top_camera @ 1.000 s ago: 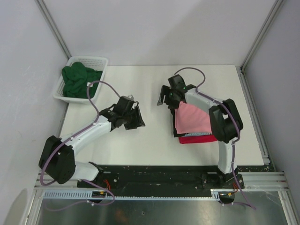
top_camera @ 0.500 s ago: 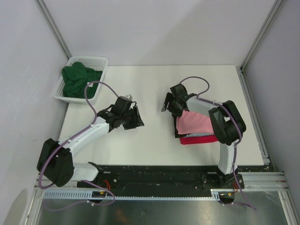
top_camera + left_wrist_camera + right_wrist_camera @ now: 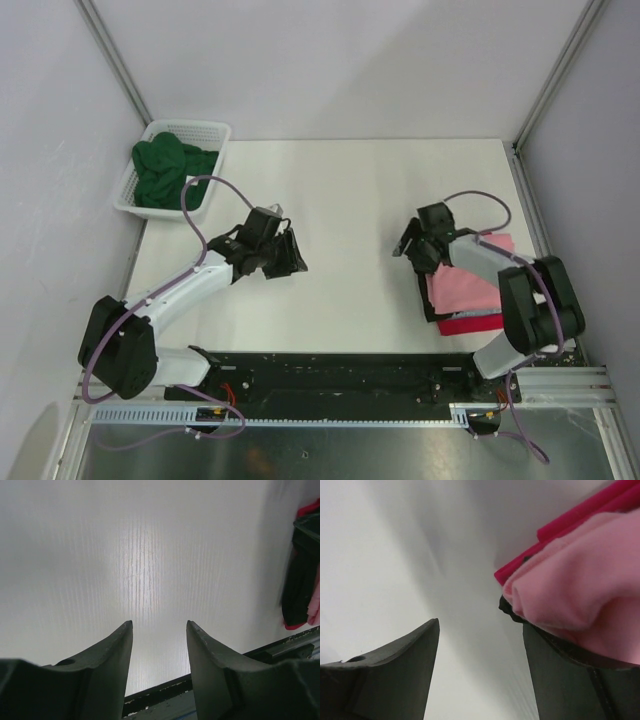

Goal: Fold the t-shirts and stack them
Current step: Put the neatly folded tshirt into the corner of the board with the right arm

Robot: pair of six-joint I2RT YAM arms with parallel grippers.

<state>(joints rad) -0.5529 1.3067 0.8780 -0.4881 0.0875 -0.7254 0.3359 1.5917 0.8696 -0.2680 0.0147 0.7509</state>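
Stack point(image 3: 462, 300) sits at the right side of the worktop point(image 3: 350, 190), close to the near edge: pink tee point(image 3: 470, 285) on top, black tee point(image 3: 431, 303) showing as a dark edge under it, red tee point(image 3: 470, 325) at the bottom. Green tee point(image 3: 165, 170) is still bunched in the basket point(image 3: 205, 128) at the far left, unfolded.

Right claw point(image 3: 412, 247) is at the stack's left edge with its fingers apart. In the wrist view bare worktop shows between them and the pink cloth lies against the right finger, not pinched. Left claw point(image 3: 293, 255) hangs over bare worktop mid-left, fingers apart, empty.

Step, as I read it: 3 of 4 tees are done and the stack is being parked to the right to free folding room. Next probably needs the left arm to reach back to the basket, grab the green tee and lay it flat in the middle. The right claw should clear the stack without snagging the pink layer.

Versus 1 s ago:
- Stack and right arm have shifted right and toward the near edge; layers are still aligned.
- Left arm has hardly moved.
- Basket and green tee are unchanged.
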